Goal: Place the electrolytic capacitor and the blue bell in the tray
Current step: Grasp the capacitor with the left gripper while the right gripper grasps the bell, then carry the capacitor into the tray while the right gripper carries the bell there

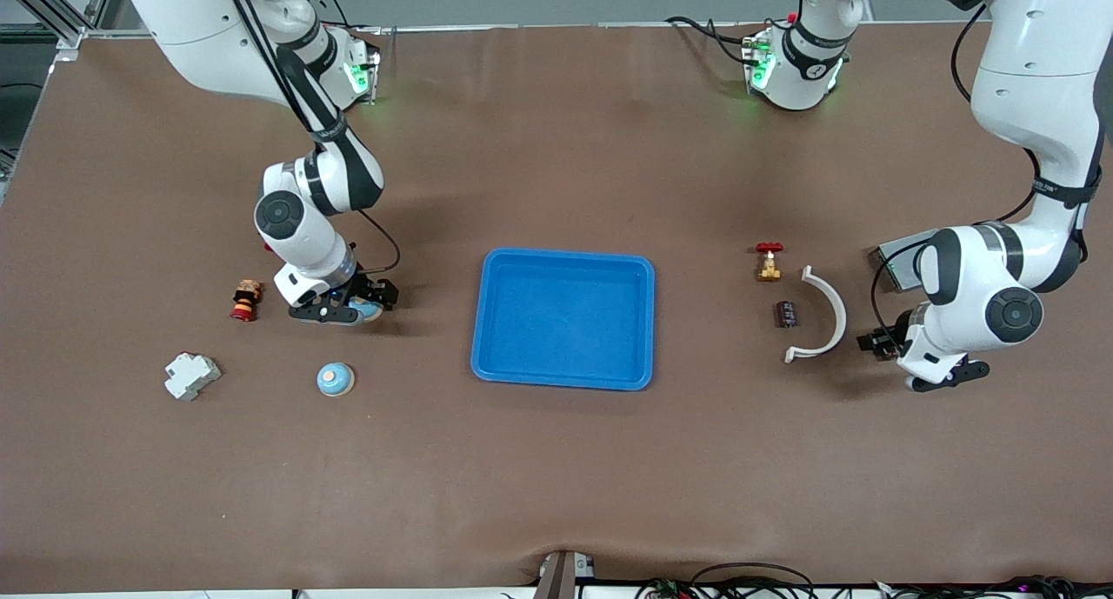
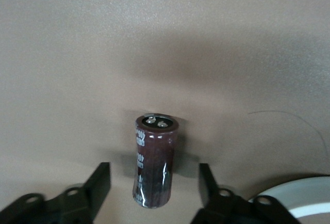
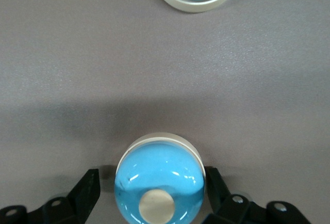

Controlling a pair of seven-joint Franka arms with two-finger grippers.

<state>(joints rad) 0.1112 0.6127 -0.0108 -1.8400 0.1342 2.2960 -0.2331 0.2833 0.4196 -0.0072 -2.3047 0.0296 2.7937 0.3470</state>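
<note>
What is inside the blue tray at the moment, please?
Nothing shows inside the blue tray; its whole floor is bare. The electrolytic capacitor and both blue bells, one lying free and one between the right gripper fingers, remain on the table.

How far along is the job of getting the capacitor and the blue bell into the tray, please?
Done: nothing yet; the tray holds neither part. In hand: the right gripper straddles a blue bell on the table, and the left gripper is lined up on the capacitor. Both grippers are open and nothing is lifted. Left: grasp each part, carry it over and release it in the tray.
</note>
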